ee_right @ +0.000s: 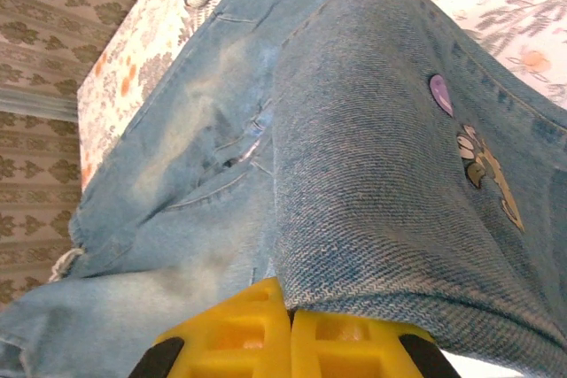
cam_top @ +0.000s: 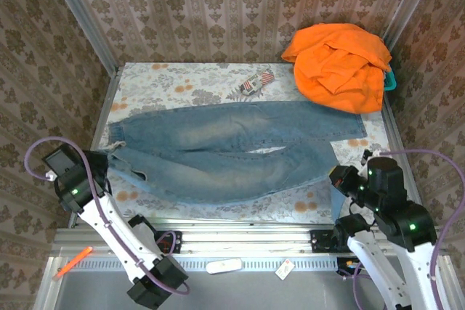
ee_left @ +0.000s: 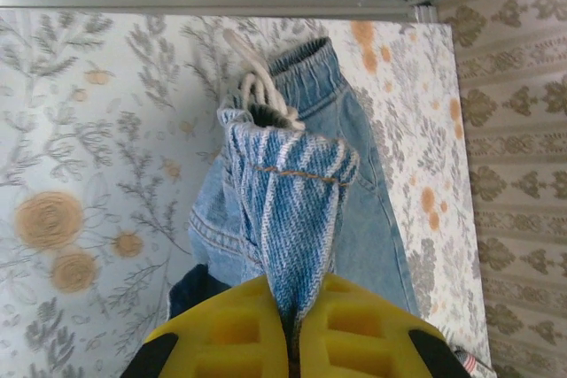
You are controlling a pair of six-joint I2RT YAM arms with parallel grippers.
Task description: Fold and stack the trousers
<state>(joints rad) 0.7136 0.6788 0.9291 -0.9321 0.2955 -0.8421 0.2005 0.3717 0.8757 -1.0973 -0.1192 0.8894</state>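
A small booth with walls (cam_top: 218,5) papered in brown and beige damask. Silver metal posts (cam_top: 81,16) rise at the back corners. Between the walls sits a table (cam_top: 163,85) covered in white cloth printed with grey leaves and orange flowers. A metal rail (cam_top: 247,239) edges its near side. The light is soft and even.

Faded blue trousers (cam_top: 240,150); floral table (cam_top: 182,78); orange garment (cam_top: 338,63).

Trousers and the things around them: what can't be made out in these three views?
- Top external: the small striped item is too small to identify.
- Top external: the orange garment is bunched, so its kind is unclear. It covers most of a teal thing.
- Right wrist: the patches on the denim are seen at a slant and cannot be read.
- Left wrist: the left gripper and its pinched fold hide most of the trousers.
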